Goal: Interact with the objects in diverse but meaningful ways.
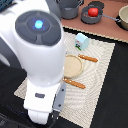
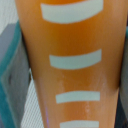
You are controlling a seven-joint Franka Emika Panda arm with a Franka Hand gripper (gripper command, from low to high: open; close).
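one item seems in hand, the orange ridged block [image 2: 70,30], clamped between the gripper [image 2: 70,85] fingers [image 2: 12,80], while the pale blue milk carton [image 1: 81,41] at 12 o'clock of the plate [image 1: 72,66] and the red tomato [image 1: 93,11] at 1 o'clock in its grey pan [image 1: 85,18] likely wait.

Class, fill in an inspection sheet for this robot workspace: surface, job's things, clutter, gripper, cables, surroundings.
Surface: pale striped placemat on a dark table.
Job's things: pale blue milk carton at the placemat's far edge; red tomato in a dark pan; orange striped block fills the wrist view.
Clutter: round wooden plate on the placemat; two wooden-handled utensils beside it; grey pot.
Gripper: gripper closed on the orange striped block, grey fingers at both its sides.
Cables: black cable at the gripper's bottom, exterior view.
Surroundings: brown countertop behind; white robot arm blocks the exterior view's left.
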